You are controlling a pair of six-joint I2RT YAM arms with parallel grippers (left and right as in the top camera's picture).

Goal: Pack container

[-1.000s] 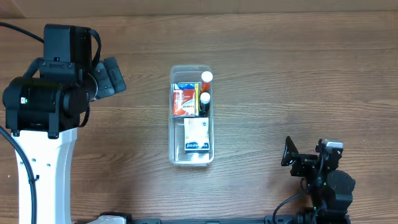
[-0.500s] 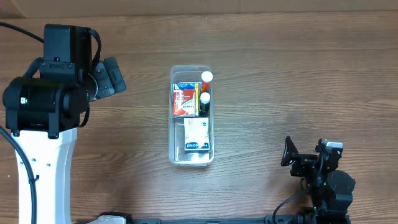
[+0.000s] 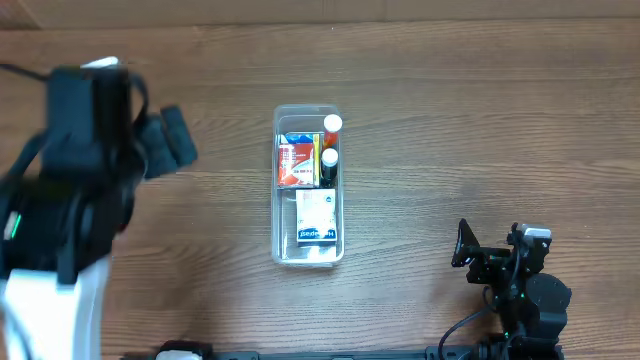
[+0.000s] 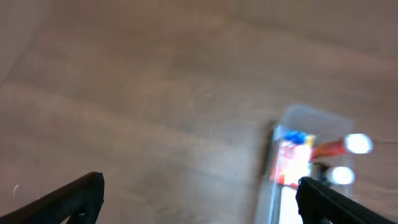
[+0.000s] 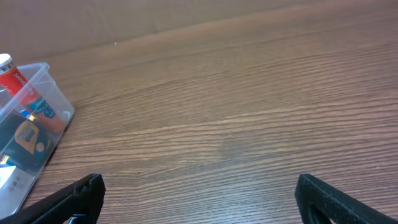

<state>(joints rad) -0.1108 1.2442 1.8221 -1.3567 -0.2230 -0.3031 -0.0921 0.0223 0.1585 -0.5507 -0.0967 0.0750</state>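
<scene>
The clear plastic container (image 3: 282,250) stands upright mid-table, long side running front to back. It holds a red box (image 3: 296,164), a white and blue box (image 3: 316,217) and two white-capped tubes (image 3: 331,124). It also shows blurred in the left wrist view (image 4: 311,118) and at the left edge of the right wrist view (image 5: 53,106). My left gripper (image 3: 172,140) is open and empty, left of the container and well apart from it. My right gripper (image 3: 472,252) is open and empty at the front right, low over the table.
The wooden table (image 3: 480,120) carries nothing else in view. The left arm's white base and black body (image 3: 60,230) fill the left side. The right arm's body (image 3: 525,300) sits at the front edge with cables.
The left arm has risen a little, blurred by motion. The container, its contents and the right arm have not moved.
</scene>
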